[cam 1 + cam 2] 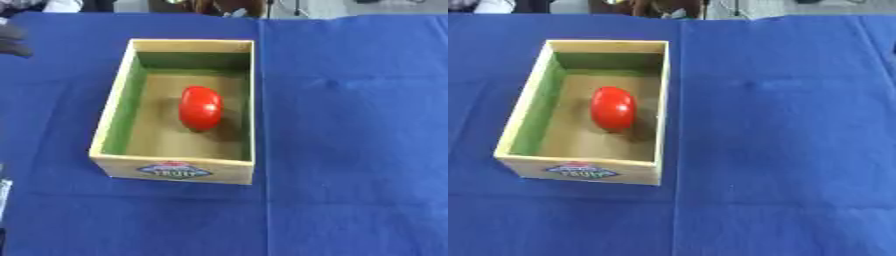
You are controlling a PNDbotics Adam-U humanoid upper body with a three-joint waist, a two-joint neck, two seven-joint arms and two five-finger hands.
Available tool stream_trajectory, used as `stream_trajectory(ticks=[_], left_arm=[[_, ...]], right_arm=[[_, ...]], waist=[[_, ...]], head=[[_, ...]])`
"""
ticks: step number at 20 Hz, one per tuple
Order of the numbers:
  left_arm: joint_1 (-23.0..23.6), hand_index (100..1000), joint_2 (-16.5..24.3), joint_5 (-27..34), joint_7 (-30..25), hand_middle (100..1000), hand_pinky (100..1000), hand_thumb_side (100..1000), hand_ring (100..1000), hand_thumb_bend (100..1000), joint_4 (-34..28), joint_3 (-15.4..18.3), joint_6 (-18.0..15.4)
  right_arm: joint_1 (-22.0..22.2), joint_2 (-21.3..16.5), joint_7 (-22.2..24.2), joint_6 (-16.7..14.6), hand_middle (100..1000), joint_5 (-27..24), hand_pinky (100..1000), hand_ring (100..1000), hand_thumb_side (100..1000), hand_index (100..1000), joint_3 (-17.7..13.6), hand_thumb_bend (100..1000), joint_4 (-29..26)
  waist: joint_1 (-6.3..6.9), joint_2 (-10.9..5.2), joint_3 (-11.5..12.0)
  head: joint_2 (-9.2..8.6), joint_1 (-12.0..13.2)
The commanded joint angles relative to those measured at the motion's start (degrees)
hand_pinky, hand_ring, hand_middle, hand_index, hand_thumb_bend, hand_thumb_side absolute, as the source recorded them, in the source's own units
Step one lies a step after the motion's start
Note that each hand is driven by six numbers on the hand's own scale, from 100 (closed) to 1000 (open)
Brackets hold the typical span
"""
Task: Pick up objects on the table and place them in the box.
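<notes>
A wooden box (pixel 178 172) with green inner walls and a fruit label on its front stands on the blue cloth, left of centre. A red rounded object (pixel 200 107), like a tomato, lies on the box floor near the middle. A dark shape that seems to be my left hand (pixel 10 41) shows at the left edge of the left eye view, well away from the box. It is cut off by the frame. My right hand shows in neither view.
The blue cloth (pixel 780 125) covers the whole table, with a seam running down just right of the box. A pale sliver (pixel 3 196) shows at the lower left edge. Dark objects stand beyond the table's far edge.
</notes>
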Motion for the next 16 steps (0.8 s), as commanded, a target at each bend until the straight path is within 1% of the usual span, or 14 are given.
stream_trajectory(ticks=[1, 9, 16], left_arm=[[-0.65, 892, 0.92, -0.08, 0.05, 670, 527, 969, 597, 111, -0.99, 0.48, -0.15], [-0.62, 890, 0.87, -0.10, 0.09, 671, 527, 968, 597, 111, -0.99, 0.52, -0.16], [-0.52, 889, 0.83, -0.14, 0.15, 671, 527, 968, 597, 110, -0.99, 0.56, -0.12]], right_arm=[[-0.42, -0.84, -0.34, -0.05, 885, 0.10, 837, 871, 1000, 862, -0.77, 100, -1.12], [-0.59, -0.74, -0.60, 0.07, 885, -0.08, 834, 870, 1000, 861, -0.98, 100, -1.12], [-0.64, -0.73, -0.69, 0.07, 883, -0.12, 833, 867, 1000, 859, -1.01, 100, -1.12]], waist=[[-0.07, -1.46, -0.06], [-0.23, -1.65, -0.06], [-0.33, -1.72, -0.05]], head=[[-0.54, -0.23], [-0.50, -0.77], [-0.81, -0.27]])
